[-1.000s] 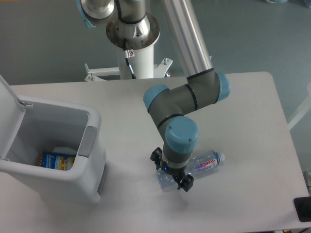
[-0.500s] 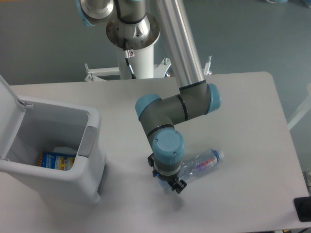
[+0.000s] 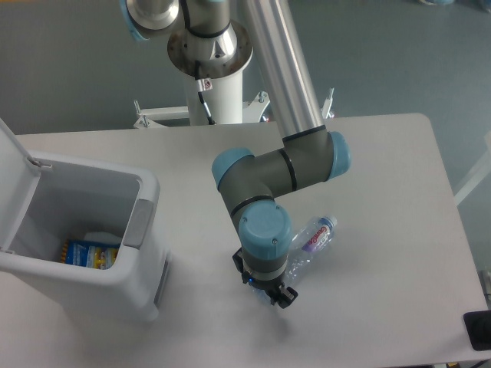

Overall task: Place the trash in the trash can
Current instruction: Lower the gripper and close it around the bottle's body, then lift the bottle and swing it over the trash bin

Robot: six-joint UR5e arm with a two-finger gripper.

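The gripper point(image 3: 266, 290) pointed down at the table point(image 3: 383, 192), its jaws closed on the base end of the clear water bottle point(image 3: 311, 241). The wrist housing sat directly above and hid most of the fingers and the bottle's lower part, so the exact contact could not be made out. The bottle's capped end with the purple-pink label stuck out to the upper right of the wrist, tilted. The white trash can point(image 3: 84, 230) stood well apart to the left, lid up and cut off by the frame edge. Inside lay a blue-and-yellow packet point(image 3: 88, 254) and something white, partly hidden by the wall.
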